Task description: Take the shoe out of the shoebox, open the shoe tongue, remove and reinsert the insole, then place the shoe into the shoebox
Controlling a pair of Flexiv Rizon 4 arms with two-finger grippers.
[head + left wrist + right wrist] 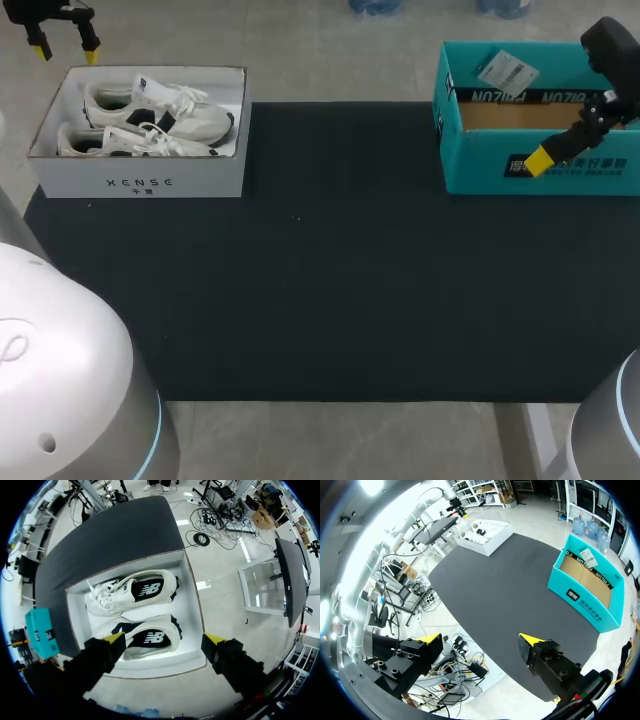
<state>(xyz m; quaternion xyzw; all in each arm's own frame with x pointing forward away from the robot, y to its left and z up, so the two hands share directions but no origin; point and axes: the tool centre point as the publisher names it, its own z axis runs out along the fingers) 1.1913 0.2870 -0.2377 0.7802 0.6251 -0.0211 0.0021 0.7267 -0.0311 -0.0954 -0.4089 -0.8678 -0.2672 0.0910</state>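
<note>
Not yet out: pair of white shoes point(190, 122) side by side in the open white shoebox point(140, 183), far left on the counter point(330, 290).

Probably light for their bulk. Soft in the upper and tongue, likely to fold under a pinch; firmer along the sole and heel cup. Best taken at the heel collar or across the midfoot, sole to upper (loose laces apt to snag, so better left alone). Some room for fingers alongside, given the gaps to the box walls.

Left gripper point(65, 47) spread wide, holding nothing, hanging above and just beyond the shoebox's far left corner. Right gripper point(480, 640) likewise spread, pinching nothing, held high on the teal box point(480, 170) side of the counter, well apart from the shoes.

From the left wrist and head views: dark side panels, laces bunched toward one end, heels toward the other. From the left wrist view only: one shoe lined up under the open fingers. From the head view only: the gap between that gripper and the shoebox rim, plus the stretch of dark counter between the two boxes. From the right wrist view: both yellow tips, against just one seen from above.
</note>
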